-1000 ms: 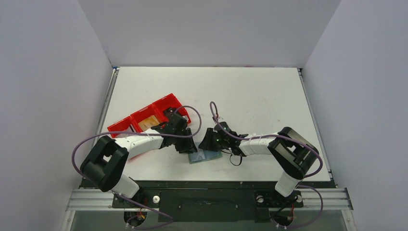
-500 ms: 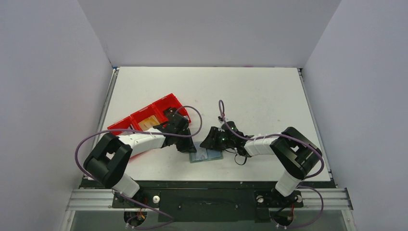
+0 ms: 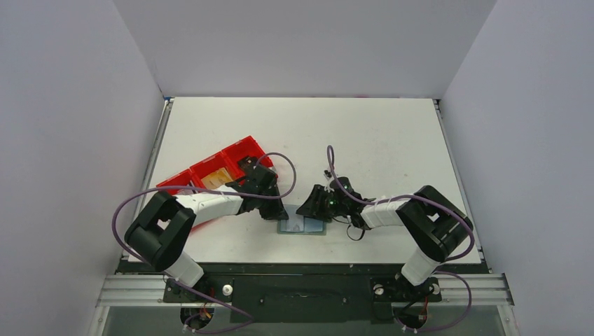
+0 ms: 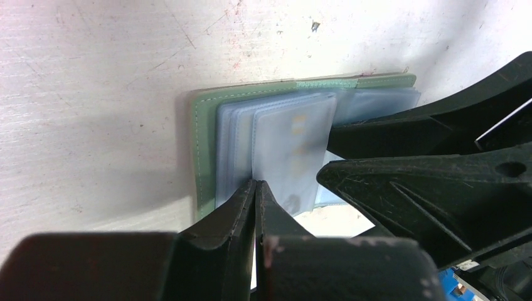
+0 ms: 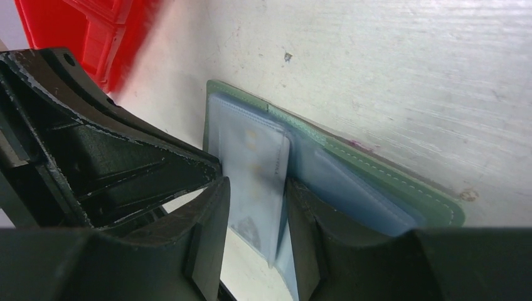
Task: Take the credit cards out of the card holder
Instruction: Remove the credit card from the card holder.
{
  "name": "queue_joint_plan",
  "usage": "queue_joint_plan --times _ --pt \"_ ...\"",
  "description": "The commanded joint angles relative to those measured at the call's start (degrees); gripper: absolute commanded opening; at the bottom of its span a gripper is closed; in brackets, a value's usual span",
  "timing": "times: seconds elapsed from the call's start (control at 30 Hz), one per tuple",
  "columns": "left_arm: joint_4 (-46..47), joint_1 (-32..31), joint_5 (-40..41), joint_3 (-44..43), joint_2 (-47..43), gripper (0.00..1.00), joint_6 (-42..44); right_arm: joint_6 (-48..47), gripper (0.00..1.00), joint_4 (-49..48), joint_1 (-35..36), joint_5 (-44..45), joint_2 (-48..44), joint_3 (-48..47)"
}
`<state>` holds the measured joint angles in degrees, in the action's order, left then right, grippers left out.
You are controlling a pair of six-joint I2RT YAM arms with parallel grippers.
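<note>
From above, the card holder (image 3: 302,227) lies opened flat on the bench (image 3: 364,140), low in the centre of the frame. Both of your arms are folded low, elbows out to the sides and forearms converging on it. The left gripper (image 3: 277,210) meets its left edge and the right gripper (image 3: 313,208) its upper right. One tan card (image 3: 218,176), likely one of the credit cards, lies in the middle compartment of the red tray (image 3: 245,145) at centre left. In the left wrist view, your left gripper is closed tight, its tips meeting at the near edge of a cloudy plastic sleeve (image 4: 292,147) inside the green cover. Whether a card edge is pinched there cannot be told, but the placement suggests an attempt to draw one out. In the right wrist view, your right gripper stands partly open with its fingers astride that same sleeve. This looks meant to pin the holder down, though contact is not clear. The left gripper's dark body fills the left of that frame.
</note>
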<state>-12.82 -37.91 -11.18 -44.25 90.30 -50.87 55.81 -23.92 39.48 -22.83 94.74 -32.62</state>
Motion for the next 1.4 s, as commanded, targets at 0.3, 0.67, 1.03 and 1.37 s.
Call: queue_joint_plan --times 0.3,0.67,1.03,1.37 --pt "-4.32 -0.28 7.76 1.66 4.39 0.00 1.16 6.11 0.22 -11.04 -4.78 -5.94 2.69 7.89" --pt "-4.11 -0.40 7.28 1.63 4.54 0.00 1.13 9.15 0.14 -16.43 -4.44 -7.22 6.09 7.76" --pt "-4.04 -0.94 6.82 0.89 4.22 0.00 0.82 9.47 0.00 -16.65 -3.45 -7.15 7.09 7.02" --pt "-7.31 -1.29 6.71 -1.82 -3.07 0.00 1.42 5.80 0.25 -8.95 -3.67 -4.71 3.10 5.46"
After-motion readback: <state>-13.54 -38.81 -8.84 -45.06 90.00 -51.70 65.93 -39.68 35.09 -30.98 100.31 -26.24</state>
